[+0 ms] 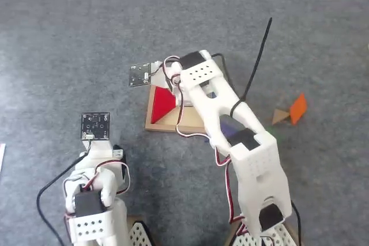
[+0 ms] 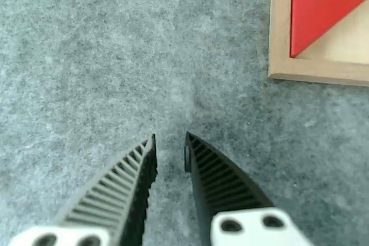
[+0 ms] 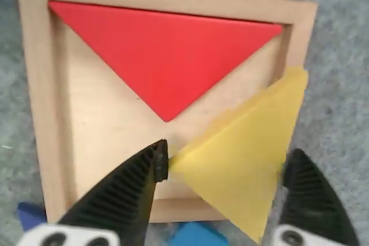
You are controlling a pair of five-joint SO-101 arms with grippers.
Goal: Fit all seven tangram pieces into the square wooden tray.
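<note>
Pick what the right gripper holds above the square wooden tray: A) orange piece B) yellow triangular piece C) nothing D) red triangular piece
B. The right wrist view shows the yellow triangular piece between the fingers of the right gripper, over the square wooden tray, while the red triangular piece lies flat inside the tray.

the right arm (image 1: 230, 119) reaches over the square wooden tray (image 1: 158, 126), which holds a red triangle (image 1: 162, 103). an orange piece (image 1: 298, 108) lies just beside a tan triangle (image 1: 279, 116) on the grey counter (image 1: 69, 56).
</note>
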